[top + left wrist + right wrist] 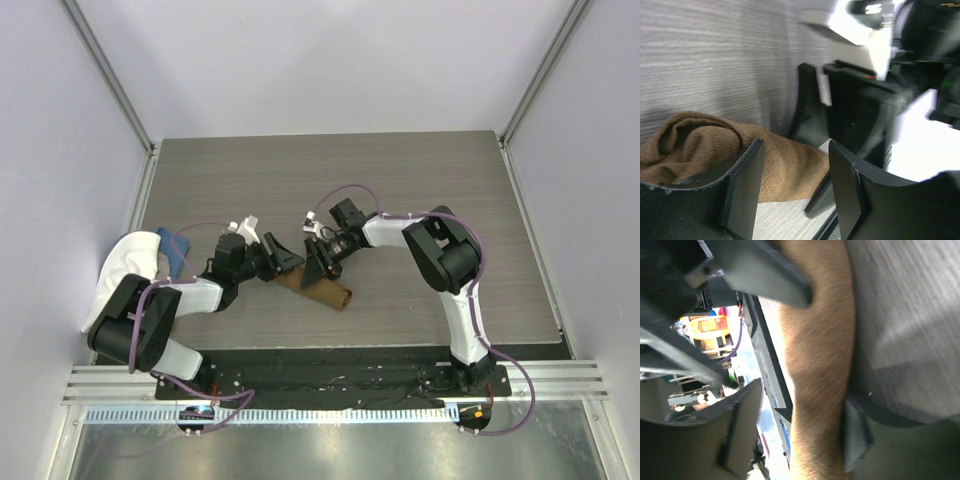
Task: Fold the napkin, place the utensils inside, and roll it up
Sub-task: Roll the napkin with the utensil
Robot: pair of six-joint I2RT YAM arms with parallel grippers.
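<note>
Rolled tan-brown cloth napkin lies on the grey wood-grain table — between both tools. Right gripper stands parted astride the roll, one finger against the cloth, clamping nothing. Left gripper parted too — cloth just beyond its fingertips, unheld.

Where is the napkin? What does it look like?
Find the middle of the grey table, where the left claw and right claw meet. The napkin lies right there. It is a tan-brown roll, unlike the blue cloth and white cloth at the left edge.
</note>
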